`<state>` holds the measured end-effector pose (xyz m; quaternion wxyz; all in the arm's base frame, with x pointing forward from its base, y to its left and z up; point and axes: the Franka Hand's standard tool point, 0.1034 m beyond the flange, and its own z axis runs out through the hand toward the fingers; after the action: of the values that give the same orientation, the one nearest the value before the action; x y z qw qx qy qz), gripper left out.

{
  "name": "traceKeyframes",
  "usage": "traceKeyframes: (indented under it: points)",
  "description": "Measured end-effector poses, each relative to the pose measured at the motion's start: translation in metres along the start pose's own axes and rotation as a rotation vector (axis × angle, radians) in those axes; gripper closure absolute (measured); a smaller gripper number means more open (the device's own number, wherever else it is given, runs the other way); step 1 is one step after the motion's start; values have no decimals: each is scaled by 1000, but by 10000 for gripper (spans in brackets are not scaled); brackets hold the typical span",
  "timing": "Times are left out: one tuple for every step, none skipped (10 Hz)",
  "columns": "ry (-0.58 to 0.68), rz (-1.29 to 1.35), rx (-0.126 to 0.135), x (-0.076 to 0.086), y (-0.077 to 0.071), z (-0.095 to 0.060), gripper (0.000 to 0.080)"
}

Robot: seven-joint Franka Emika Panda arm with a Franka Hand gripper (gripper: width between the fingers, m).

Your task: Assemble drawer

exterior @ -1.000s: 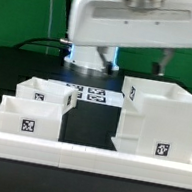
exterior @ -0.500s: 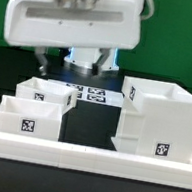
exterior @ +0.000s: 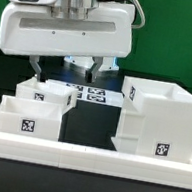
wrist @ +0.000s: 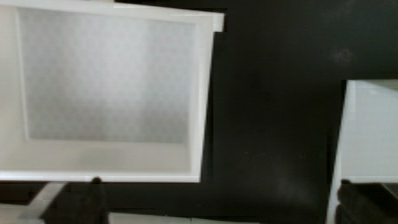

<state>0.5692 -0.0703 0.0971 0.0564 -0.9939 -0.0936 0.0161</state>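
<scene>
Hovering over the rear tray (exterior: 44, 92), your gripper (exterior: 63, 71) holds its fingers (exterior: 33, 71) spread and empty, likely so they can straddle a wall.

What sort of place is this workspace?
Probably a robotics lab bench: a black table, green backdrop, tagged white casing and trays, plus a marker board lying flat.
</scene>
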Motion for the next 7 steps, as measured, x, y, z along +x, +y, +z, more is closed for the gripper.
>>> traceKeyframes:
  points:
    - [17,-19,-17,-3,6,9,151]
    - [19,-17,-25,-11,10,19,151]
    - [26,-14,-35,-17,10,28,151]
    - [38,-17,-46,-18,10,35,151]
    - [36,-17,-47,-19,10,40,151]
    - [37,-15,-51,-20,12,46,151]
    - [37,-14,-55,-20,13,53,151]
